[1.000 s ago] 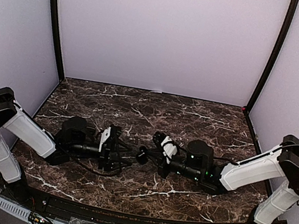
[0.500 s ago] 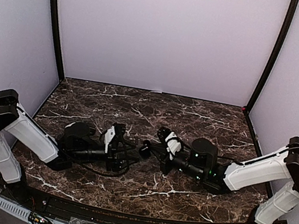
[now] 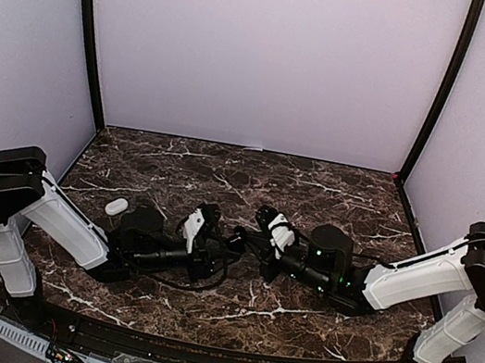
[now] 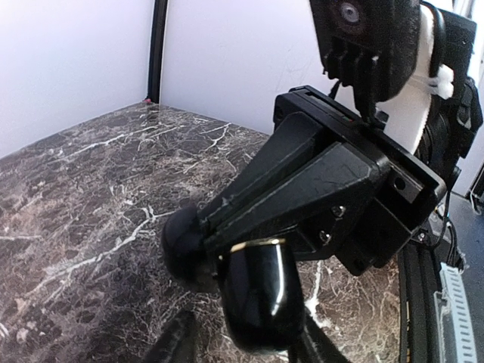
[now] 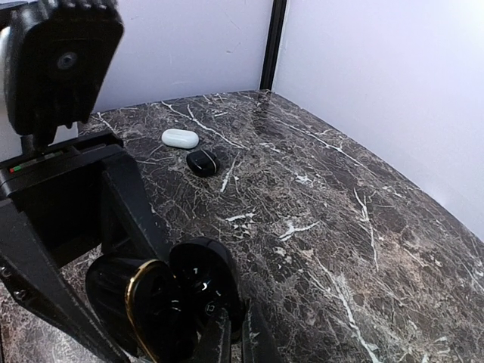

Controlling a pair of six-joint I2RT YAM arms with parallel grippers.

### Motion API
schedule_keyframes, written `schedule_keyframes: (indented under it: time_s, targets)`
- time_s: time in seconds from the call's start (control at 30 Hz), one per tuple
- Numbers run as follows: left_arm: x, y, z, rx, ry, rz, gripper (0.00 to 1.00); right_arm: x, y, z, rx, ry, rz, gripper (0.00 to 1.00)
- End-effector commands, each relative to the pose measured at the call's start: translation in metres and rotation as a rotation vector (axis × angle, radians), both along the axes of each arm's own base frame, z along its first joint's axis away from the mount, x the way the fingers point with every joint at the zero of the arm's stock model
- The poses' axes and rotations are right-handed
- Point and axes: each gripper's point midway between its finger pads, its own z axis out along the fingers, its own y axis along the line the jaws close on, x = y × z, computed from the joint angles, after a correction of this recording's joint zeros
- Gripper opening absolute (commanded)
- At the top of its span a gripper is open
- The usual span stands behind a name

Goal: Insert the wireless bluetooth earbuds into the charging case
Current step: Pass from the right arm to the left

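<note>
The black charging case hangs open just above the table's middle. My right gripper (image 5: 233,324) is shut on the edge of its matte lid (image 5: 203,281). The glossy, gold-rimmed body (image 4: 261,295) sits between my left gripper's (image 4: 246,336) fingers. The right finger lies against it, and a strip of marble shows between it and the left finger. In the top view the left gripper (image 3: 223,246) and right gripper (image 3: 239,236) meet tip to tip. I cannot make out the earbuds. The case's hollow (image 5: 147,311) is too dark to read.
A white pebble-shaped case (image 3: 116,205) lies on the dark marble table (image 3: 316,190) by my left forearm, and also shows as the white case (image 5: 180,138) in the right wrist view. A small black round case (image 5: 203,162) lies beside it. Pale walls close three sides.
My left arm has slid right until its gripper met the right one, uncovering the white case. Its jaws have narrowed around the case's body. The right gripper has moved slightly.
</note>
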Motion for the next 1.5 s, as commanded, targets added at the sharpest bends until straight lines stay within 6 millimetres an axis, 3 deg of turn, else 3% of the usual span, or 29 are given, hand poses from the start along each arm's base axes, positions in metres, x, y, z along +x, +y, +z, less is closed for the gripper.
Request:
schedule_keyframes:
  time_s: [0.0,0.1,0.47,0.73,0.97,1.47]
  targets:
    - [0.004,-0.003,0.010,-0.024,-0.009,0.014,0.40,-0.003,0.001,0.014,0.038,-0.028,0.000,0.05]
    - [0.003,-0.004,0.011,-0.024,-0.006,0.006,0.39,-0.003,0.002,0.013,0.034,-0.028,0.001,0.05]
    - [0.003,-0.002,0.022,-0.019,-0.030,0.010,0.48,-0.004,0.004,0.012,0.025,-0.032,0.000,0.05]
    - [0.002,-0.006,0.021,-0.001,-0.030,-0.005,0.28,-0.003,0.003,0.010,0.019,-0.034,-0.005,0.07]
    - [-0.001,-0.006,0.016,0.008,0.011,-0.032,0.22,-0.006,-0.001,0.013,0.042,-0.047,0.000,0.23]
    - [0.013,0.054,0.027,-0.087,0.115,-0.140,0.20,-0.021,-0.012,0.026,0.115,-0.070,0.048,0.46]
